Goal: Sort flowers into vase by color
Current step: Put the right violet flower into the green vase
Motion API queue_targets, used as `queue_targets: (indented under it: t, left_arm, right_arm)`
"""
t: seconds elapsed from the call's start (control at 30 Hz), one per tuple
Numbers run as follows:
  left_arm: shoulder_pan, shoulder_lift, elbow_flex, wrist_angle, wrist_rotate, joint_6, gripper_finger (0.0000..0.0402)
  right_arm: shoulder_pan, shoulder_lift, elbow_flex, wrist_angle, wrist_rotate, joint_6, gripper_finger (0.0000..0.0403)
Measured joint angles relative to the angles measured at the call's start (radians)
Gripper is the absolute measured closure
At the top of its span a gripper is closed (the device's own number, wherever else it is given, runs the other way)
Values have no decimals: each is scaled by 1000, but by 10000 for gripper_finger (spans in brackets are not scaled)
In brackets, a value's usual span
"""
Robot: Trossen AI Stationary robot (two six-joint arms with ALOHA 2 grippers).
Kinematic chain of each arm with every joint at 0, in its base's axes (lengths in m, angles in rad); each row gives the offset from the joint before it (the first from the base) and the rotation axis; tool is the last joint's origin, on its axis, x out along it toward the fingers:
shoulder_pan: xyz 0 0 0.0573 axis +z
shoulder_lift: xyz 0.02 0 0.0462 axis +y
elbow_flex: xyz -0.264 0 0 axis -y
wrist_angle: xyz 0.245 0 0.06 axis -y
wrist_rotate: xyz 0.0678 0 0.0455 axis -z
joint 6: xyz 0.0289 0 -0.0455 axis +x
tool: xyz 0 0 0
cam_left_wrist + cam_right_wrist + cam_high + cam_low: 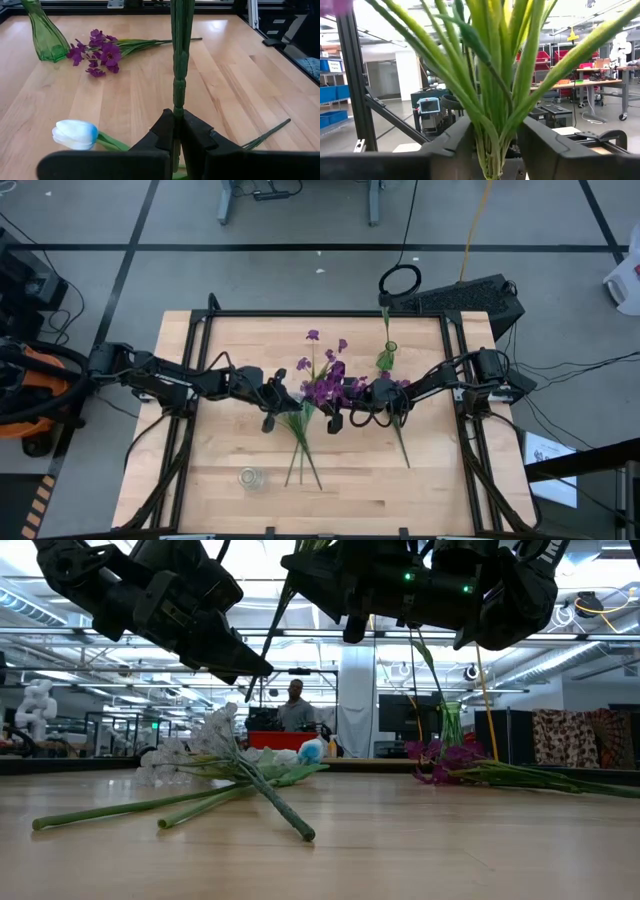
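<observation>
A purple flower point(325, 383) hangs above the table's middle between my two grippers. My left gripper point(176, 120) is shut on its thin green stem. My right gripper point(495, 135) stands around its bunch of long green leaves, coming from the table's right. A second purple flower point(100, 52) lies flat on the table beside the green vase point(45, 35). White flowers point(200, 745) lie on the wood with their stems point(300, 445) toward the near edge. One white tulip point(75, 134) lies below my left gripper. My left gripper pinches the purple flower's bare stem point(178, 95) between its two fingers. The stem runs on past the fingertips, rising up and toward the right arm, clear of the table. My right gripper has the base of the leaf bunch point(492, 147) between its two fingers point(540, 145), which close in on both sides of it. The leaves fan out beyond the fingertips. This part is lifted clear of the table.
A clear glass vase point(250, 477) stands near the front left of the table. The green vase point(387, 358) stands toward the far right. The second purple flower's stem point(402, 442) lies on the right half. A person point(295, 705) stands in the room beyond the far edge.
</observation>
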Motion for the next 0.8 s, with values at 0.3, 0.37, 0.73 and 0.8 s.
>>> queue_targets:
  t: [0.3, 0.37, 0.73, 0.8]
  left_arm:
    - [0, 0, 0, 0, -3, -1, 378]
    - [0, 0, 0, 0, -3, -1, 377]
    - [0, 0, 0, -3, -3, -49, 372]
    - [0, 0, 0, 0, -4, -55, 356]
  right_arm:
    - [0, 0, 0, 0, 0, 0, 339]
    - [0, 0, 0, 0, 1, -3, 351]
    - [0, -1, 1, -12, 2, -8, 381]
    - [0, -1, 1, -14, 2, -8, 382]
